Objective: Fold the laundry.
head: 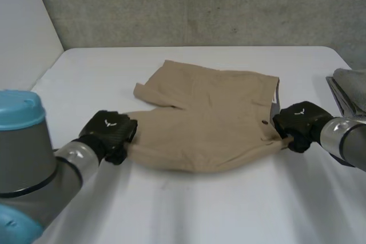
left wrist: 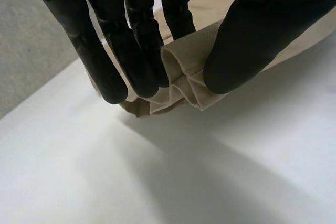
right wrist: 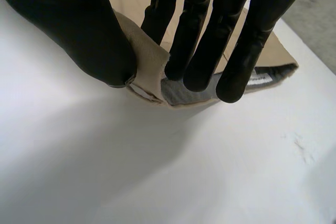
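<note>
Table: white top (head: 189, 210) is lying bare in front of both arms, so the widest open room is sitting on the near side.
Left hand: the left hand (head: 108, 132) is gripping the hem of the near leg, straight fingers (left wrist: 139, 51) pressing a bunched lip of tan cloth against the thumb (left wrist: 252, 40).
Right hand: the right hand (head: 297, 123) is pinching the near waistband corner between thumb and fingers (right wrist: 197, 35), with the grey inner lining peeking out at the fingertips.
Shorts: the shorts (head: 211, 118) are lying across the middle of the table, waist toward the right arm and legs toward the left, with the near edge lifted between the two hands.
Grip risk: both holds are taking only a small bite of cloth, so I am judging that a quick lift could let a corner slide out and drop.
Pull risk: if the hands are not rising together, the near edge could be dragging the whole garment crooked.
Far leg: its hem corner is curling over on itself and could be getting trapped as a crease under the fold.
Grey pile: a grey pile (head: 351, 84) is sitting at the table's right edge, just beyond the right hand; a wide swing could be brushing it.
Far room: bare table is running on behind the shorts to the concrete wall (head: 200, 4), leaving space for carrying the near edge over.
</note>
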